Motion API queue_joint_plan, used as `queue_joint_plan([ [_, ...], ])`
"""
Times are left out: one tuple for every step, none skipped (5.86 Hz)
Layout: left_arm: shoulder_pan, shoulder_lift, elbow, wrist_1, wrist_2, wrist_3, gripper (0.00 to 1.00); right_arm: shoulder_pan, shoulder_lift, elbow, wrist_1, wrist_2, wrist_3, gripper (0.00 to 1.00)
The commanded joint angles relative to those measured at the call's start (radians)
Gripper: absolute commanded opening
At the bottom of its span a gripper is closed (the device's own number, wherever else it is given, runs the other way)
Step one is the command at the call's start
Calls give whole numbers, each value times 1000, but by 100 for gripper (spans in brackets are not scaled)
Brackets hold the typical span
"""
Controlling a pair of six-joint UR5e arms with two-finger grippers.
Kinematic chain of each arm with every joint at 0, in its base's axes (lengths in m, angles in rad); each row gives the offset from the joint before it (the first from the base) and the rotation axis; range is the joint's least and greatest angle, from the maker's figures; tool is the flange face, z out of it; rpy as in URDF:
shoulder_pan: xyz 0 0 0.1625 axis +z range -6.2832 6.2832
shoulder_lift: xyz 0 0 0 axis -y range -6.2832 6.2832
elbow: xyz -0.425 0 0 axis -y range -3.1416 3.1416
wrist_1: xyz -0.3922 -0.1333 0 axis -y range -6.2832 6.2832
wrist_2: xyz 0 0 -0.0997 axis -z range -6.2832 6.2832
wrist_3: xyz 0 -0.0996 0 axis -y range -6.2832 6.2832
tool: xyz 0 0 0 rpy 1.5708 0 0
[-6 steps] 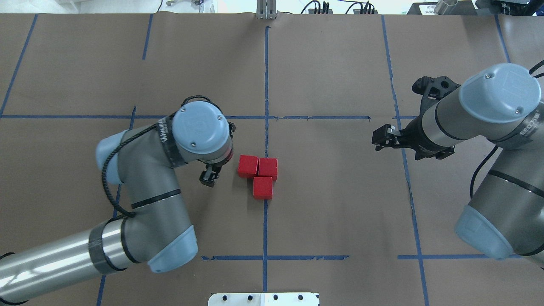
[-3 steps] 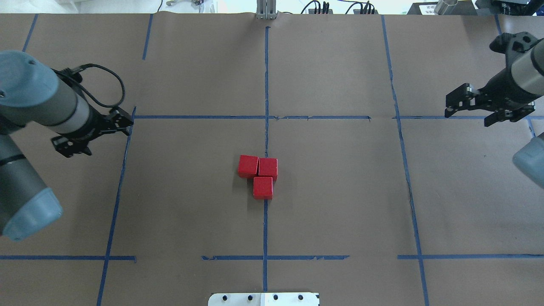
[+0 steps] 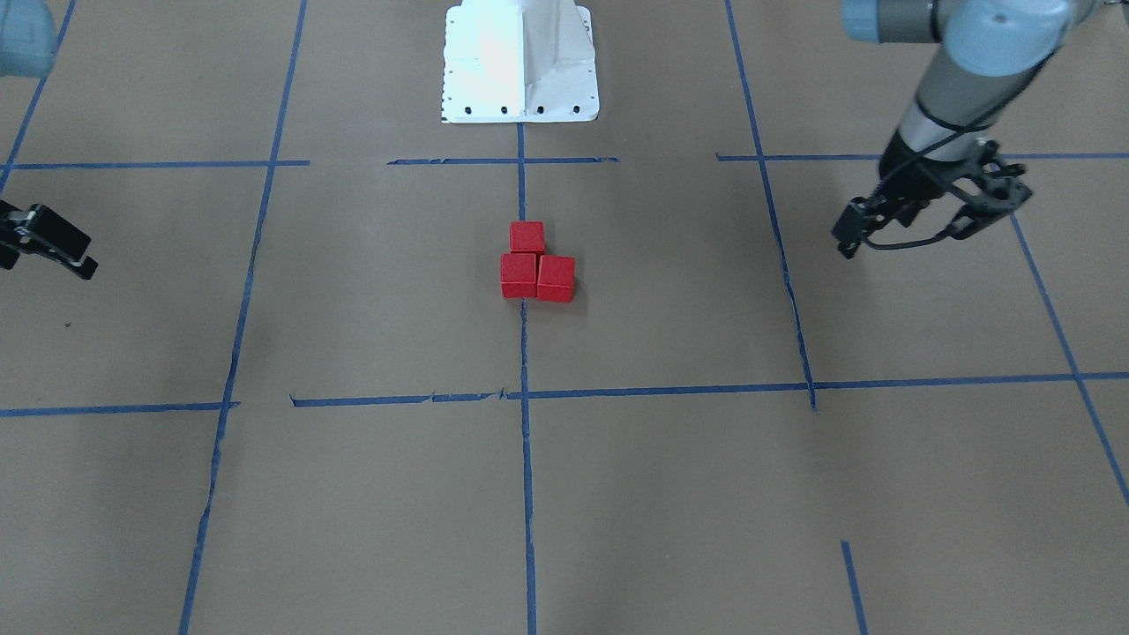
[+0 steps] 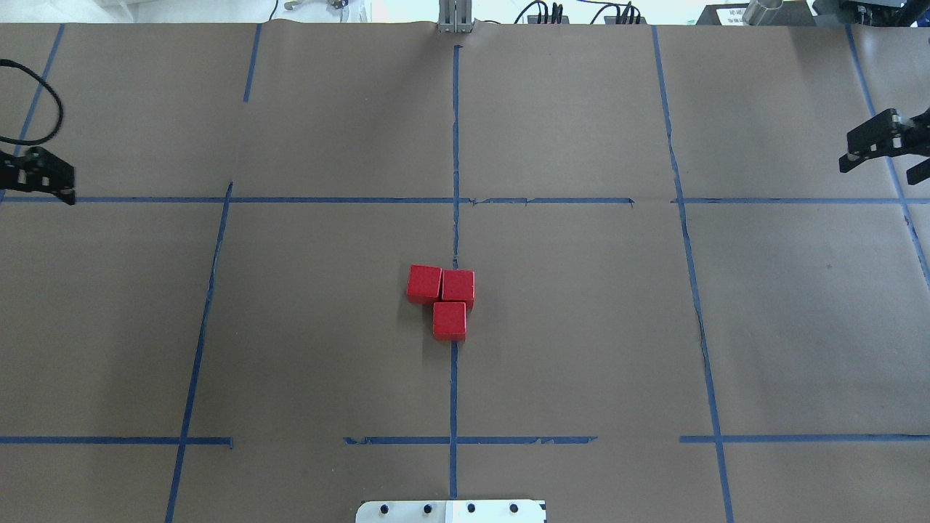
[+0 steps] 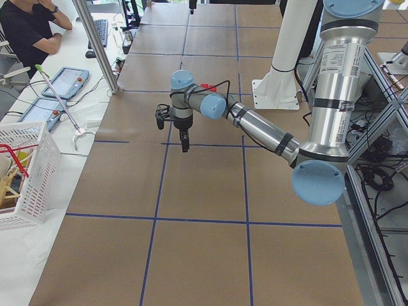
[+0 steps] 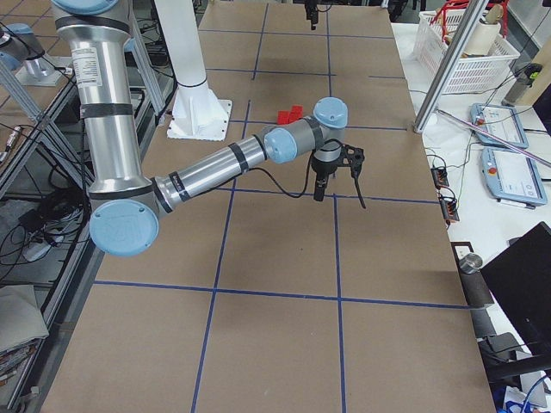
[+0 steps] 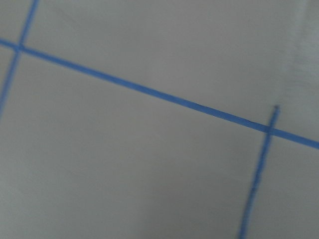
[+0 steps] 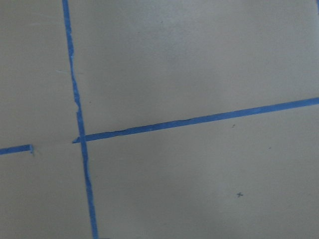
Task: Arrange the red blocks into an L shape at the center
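**Red blocks sit in an L at the middle of the desk**

The three red blocks (image 3: pixel 519 274) lie touching one another at the centre of the desk (image 4: pixel 581 349). They are small matte cubes with plain faces and crisp edges.

Two of them make a short row running across the desk. The corner block (image 4: pixel 458 286) sits on the centre tape line. The outer block (image 4: pixel 424 283) is just to the robot's left of it, turned a touch out of square. The third block (image 4: pixel 450 320) forms the leg, pointing back toward the robot's base. It is nudged slightly left of the corner block, so the L looks a little stepped. Each limb is two blocks long.

The desk wears brown paper gridded with blue tape (image 4: pixel 454 145), ragged in spots. A white base plate (image 4: pixel 450 511) with dark bolt holes shows at the near edge.

Both tools are well apart from the blocks, out toward opposite ends. The right tool (image 4: pixel 851 151) has its fingers apart with nothing between them. The left tool (image 3: pixel 847 240) points down at the paper, and its fingers are apart. The label on the left arm's silver tube (image 5: pixel 336 57) is too small to read.
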Motion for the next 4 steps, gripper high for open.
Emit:
queue_joint_plan([
  [-200,73,52,31,-66,494,100,113,1,-11,-166,2,-285,100],
  [-264,94,86,34,-71,724,100,142,-25,9,-178,4,-314,100],
  [-345,94,115,35,-74,815,100,141,-50,53,-173,2,-314,100],
  [-407,94,123,39,-148,819,100,142,-50,55,-166,-7,-317,100],
])
